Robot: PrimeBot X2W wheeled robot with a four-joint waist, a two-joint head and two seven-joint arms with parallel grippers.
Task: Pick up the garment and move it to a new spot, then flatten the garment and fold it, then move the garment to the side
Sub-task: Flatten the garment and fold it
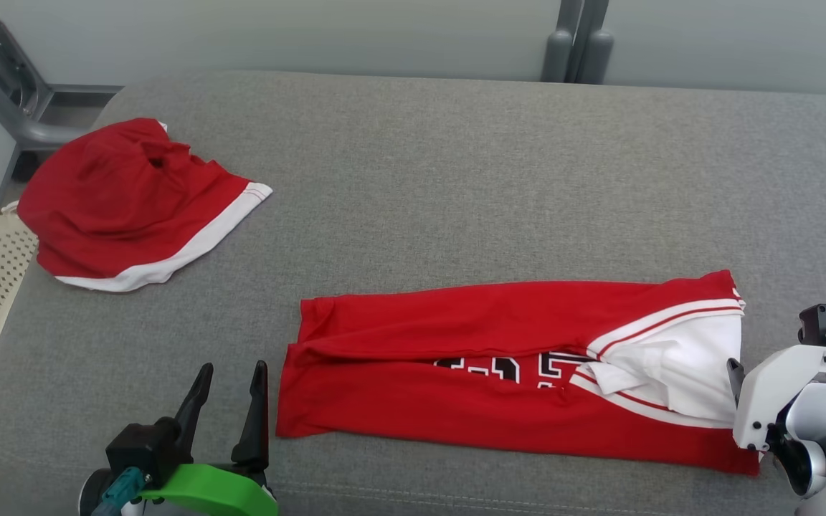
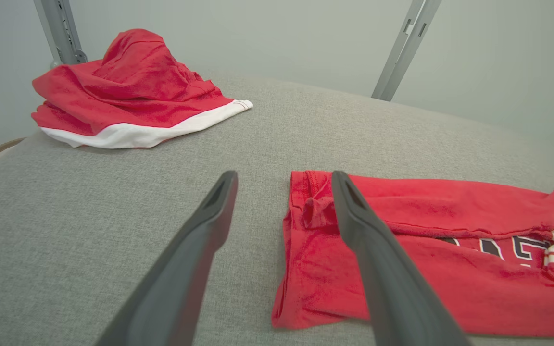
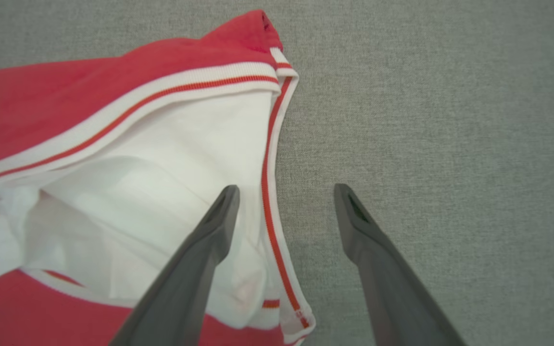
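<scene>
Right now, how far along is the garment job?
Done: the red jersey lies flat on the grey cushion, folded lengthwise into a strip. In hand: the left gripper and right gripper, both open, are at its ends, gripping nothing. Left: likely another fold, then moving it aside.

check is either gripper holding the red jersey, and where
Nothing held: left gripper and right gripper are open at the ends of the red jersey.

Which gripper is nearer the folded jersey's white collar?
Right. The right gripper hangs open over the edge of the collar; the left gripper sits open by the opposite end of the jersey.
</scene>
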